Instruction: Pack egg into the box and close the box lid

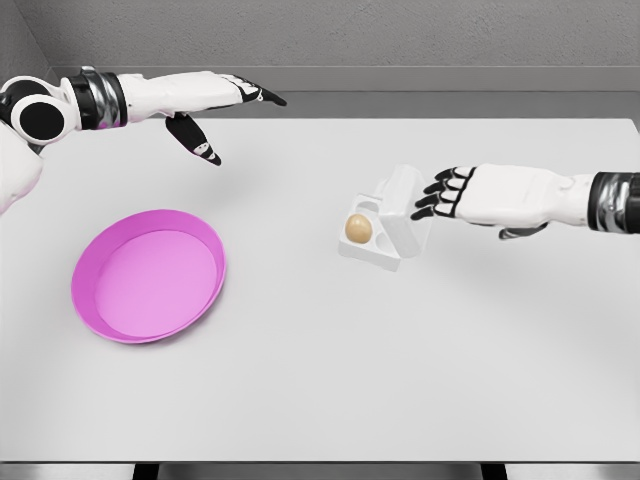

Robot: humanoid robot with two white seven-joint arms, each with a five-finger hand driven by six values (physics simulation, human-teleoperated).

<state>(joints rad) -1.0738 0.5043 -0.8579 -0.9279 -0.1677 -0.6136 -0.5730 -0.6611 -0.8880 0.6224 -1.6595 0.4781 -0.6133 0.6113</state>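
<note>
Egg (358, 228) sitting in box (378, 248); right hand (470, 195), fingers loosely spread and gripping nothing, touching raised lid (407, 193), likely to push it shut; left hand (205, 105) open, hovering away

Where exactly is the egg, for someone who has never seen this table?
On the white table, look right of the big pink bowl to the small white box with its lid up, by the right hand. The egg sits inside it: the only tan, round thing there.
</note>
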